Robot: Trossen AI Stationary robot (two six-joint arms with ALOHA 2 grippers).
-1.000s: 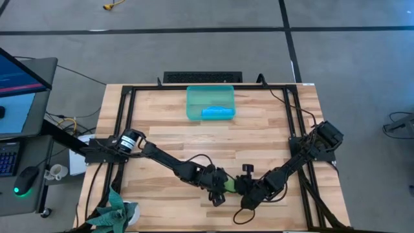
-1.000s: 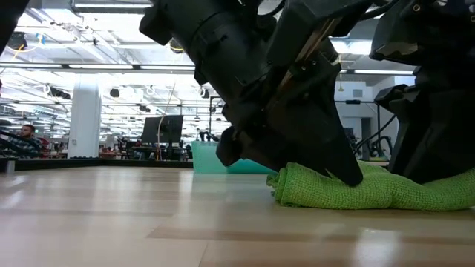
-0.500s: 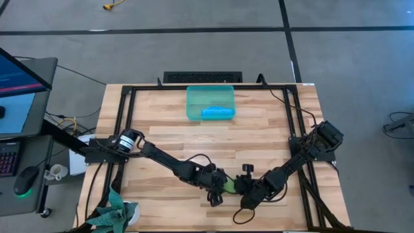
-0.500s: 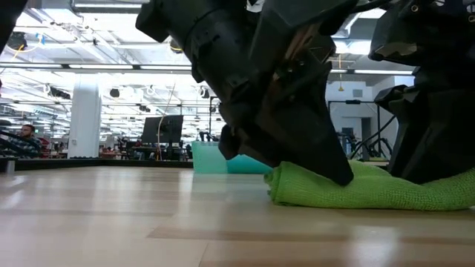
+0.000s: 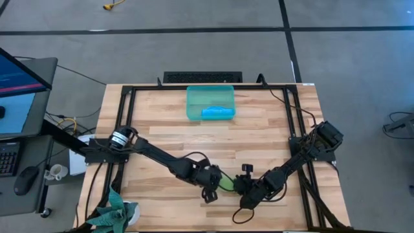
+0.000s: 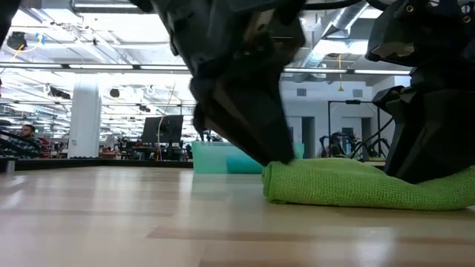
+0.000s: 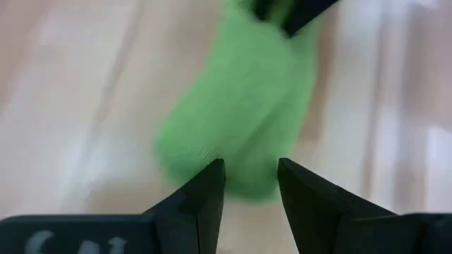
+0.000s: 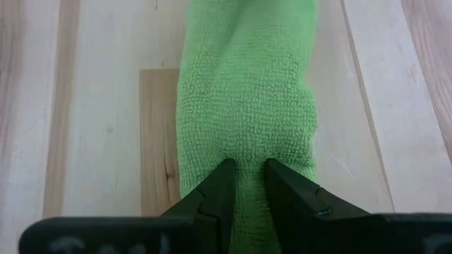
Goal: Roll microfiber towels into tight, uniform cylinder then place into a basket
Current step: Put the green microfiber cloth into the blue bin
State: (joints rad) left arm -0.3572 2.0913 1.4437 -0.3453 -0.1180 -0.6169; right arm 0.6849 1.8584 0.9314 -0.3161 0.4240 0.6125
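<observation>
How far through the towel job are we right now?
Done: the blue towel lies in the basket. In hand: the green towel, rolled on the table, with the right tool pinching one end and the left tool at the other. Left: placing it in the basket.

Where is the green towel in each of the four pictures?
High view: green towel, a small patch between both grippers near the table's front edge.
Low view: right of centre, lying on the table.
Left wrist view: centre.
Right wrist view: centre.
Shared landmark: the right gripper pinching one end.
</observation>
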